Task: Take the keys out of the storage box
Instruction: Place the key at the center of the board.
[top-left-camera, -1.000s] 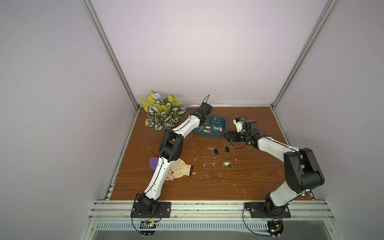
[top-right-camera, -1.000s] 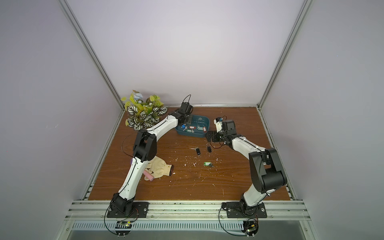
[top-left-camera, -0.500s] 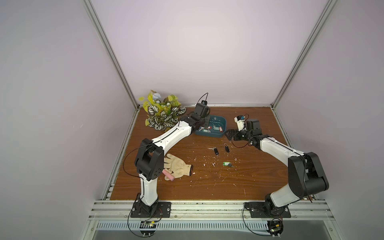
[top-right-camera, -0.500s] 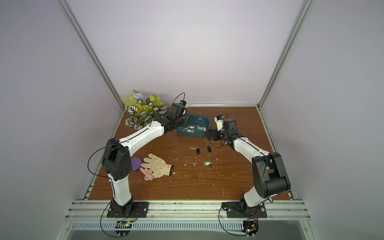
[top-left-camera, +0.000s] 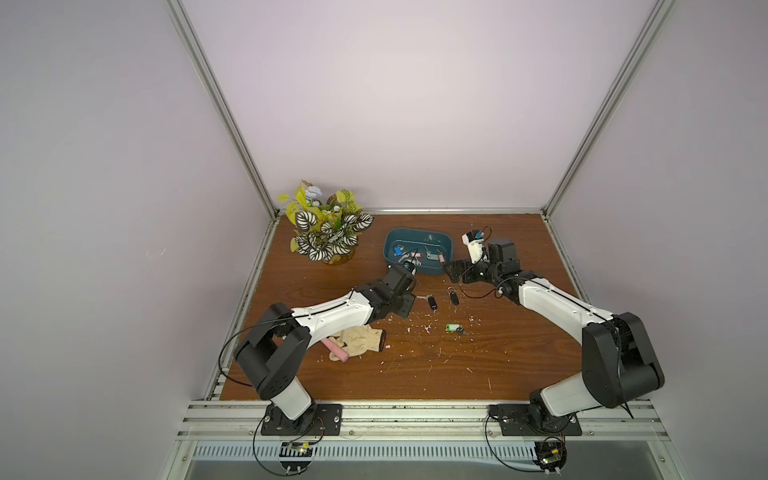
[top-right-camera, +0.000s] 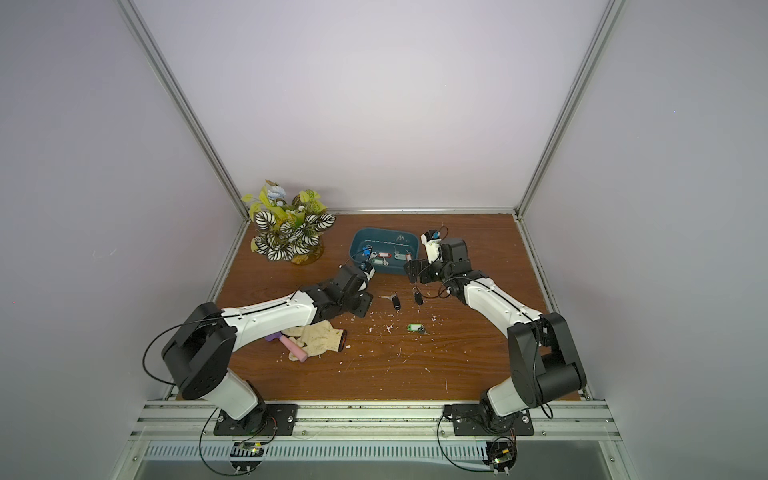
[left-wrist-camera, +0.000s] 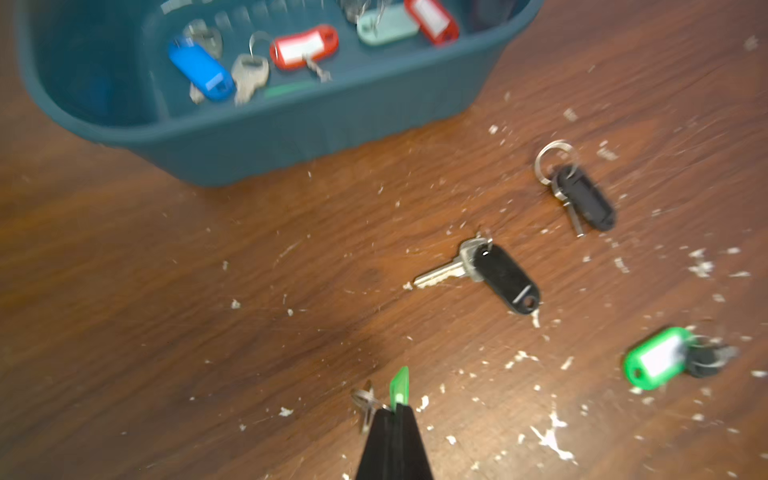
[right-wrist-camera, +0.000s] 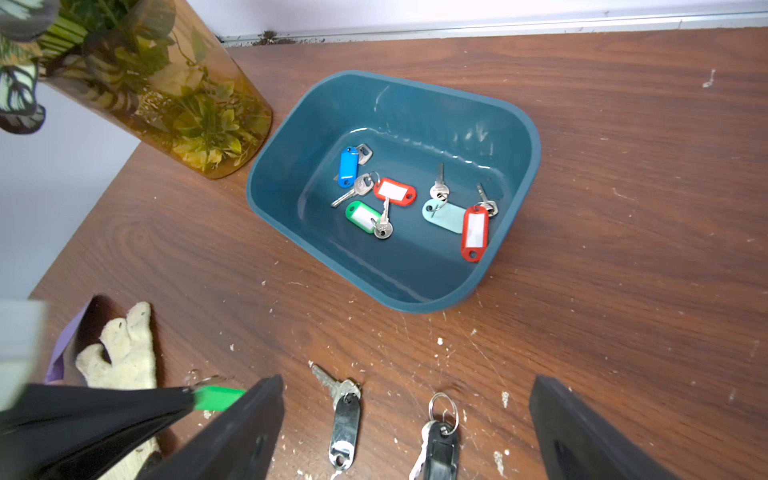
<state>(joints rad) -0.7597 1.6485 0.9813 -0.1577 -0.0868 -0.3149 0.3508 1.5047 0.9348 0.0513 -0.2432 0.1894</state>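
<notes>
Left wrist view: the left gripper (left-wrist-camera: 392, 413) is squeezed tight on the thin edge of a green plastic tag (left-wrist-camera: 400, 384); its little metal ring hangs beside the tips, close to the brown wooden table (left-wrist-camera: 208, 291); the right gripper (right-wrist-camera: 407, 380) is spread wide and holds nothing. In a top view the dark teal plastic storage box (top-left-camera: 417, 231) sits upper middle; five small metal keys (right-wrist-camera: 395, 192) with blue, red, green and pale teal tags lie inside; three more lie on the wood just below it. The keys look light, hard and a bit slippery; they lie flat and swing on their rings, so pinching a tag by its long sides seems best. One second ago the left arm reached up to the box; now it has pulled straight back, carrying the tag; the right arm has hardly moved.
</notes>
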